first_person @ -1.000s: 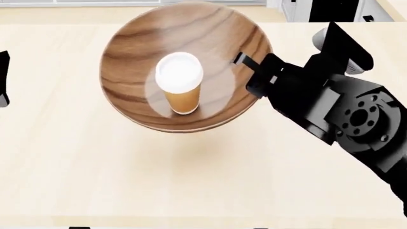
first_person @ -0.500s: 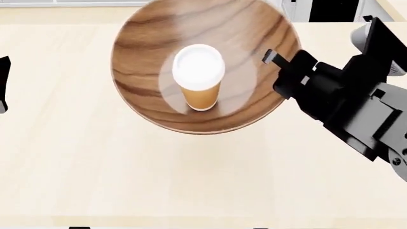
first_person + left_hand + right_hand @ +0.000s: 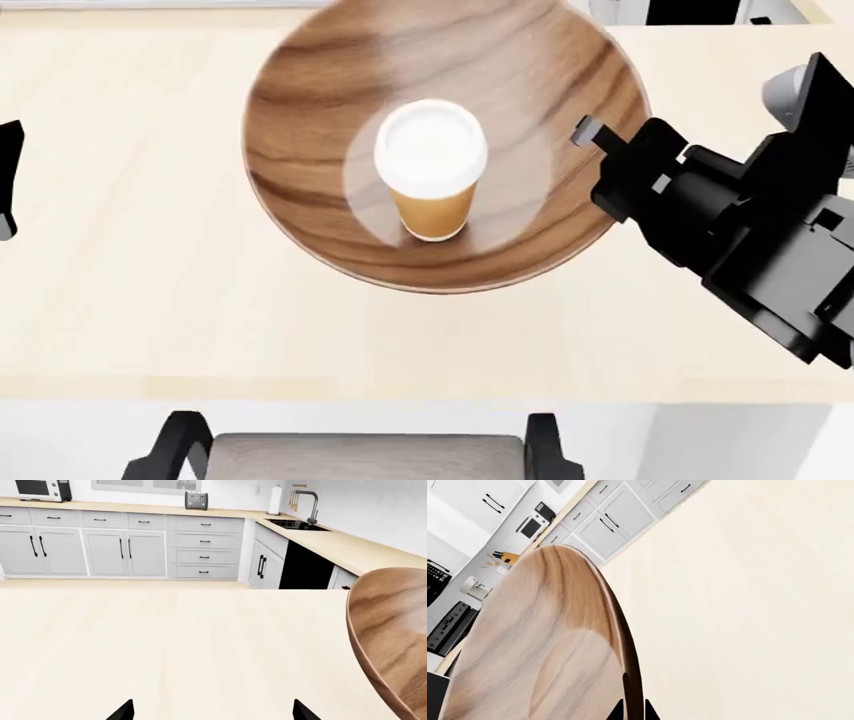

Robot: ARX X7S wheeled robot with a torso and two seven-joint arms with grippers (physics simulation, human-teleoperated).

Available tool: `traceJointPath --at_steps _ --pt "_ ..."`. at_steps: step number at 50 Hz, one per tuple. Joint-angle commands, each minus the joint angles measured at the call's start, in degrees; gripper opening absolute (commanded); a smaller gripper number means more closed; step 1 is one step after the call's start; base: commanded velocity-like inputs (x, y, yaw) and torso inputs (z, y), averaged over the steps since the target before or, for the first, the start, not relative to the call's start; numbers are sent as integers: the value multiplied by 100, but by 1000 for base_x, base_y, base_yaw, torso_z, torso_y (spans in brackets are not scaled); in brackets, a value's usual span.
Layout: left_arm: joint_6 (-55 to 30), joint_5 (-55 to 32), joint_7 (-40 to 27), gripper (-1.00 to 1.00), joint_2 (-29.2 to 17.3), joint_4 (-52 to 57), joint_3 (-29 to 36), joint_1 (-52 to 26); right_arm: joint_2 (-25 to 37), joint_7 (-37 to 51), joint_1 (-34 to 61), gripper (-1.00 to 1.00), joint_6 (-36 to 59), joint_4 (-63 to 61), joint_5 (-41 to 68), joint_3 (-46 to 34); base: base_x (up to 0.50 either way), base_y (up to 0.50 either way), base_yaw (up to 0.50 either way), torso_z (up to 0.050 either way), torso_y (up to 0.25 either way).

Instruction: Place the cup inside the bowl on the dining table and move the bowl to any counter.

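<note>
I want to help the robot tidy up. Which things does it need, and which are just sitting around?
Needed: cup standing in the bowl, right gripper pinching the bowl's rim, dining table, counter.

Just around: toaster, microwave, sink tap, chair.

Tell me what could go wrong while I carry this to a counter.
The right pincer grips the wooden bowl only at one rim point, so the bowl could tilt or slip out. The lidded paper cup stands loose and upright inside; a jerk might topple it. The chair close to the dining table edge could obstruct the base.
</note>
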Motion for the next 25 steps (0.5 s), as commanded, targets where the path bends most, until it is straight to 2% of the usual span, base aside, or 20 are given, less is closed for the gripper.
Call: traceJointPath --at_steps 1,15,16,17,25 --pt "108 -63 37 100 -17 -90 -21 8 82 13 69 -100 8 -103 -144 153 -394 10 0 0 0" --pt "176 -112 6 100 -30 -99 -17 26 72 -79 -69 -100 -14 -115 -146 190 -389 10 0 0 0" --pt "31 -566 738 100 -42 -323 98 -69 69 -77 -67 -100 -13 -112 -150 194 -398 10 0 0 0" --pt "39 -483 415 100 163 -212 117 -39 63 -86 -65 -100 -9 -108 -150 201 -402 10 0 0 0" --pt "20 -570 365 100 195 -218 115 -39 144 -136 -80 -100 -59 -236 -176 263 -341 151 0 0 0"
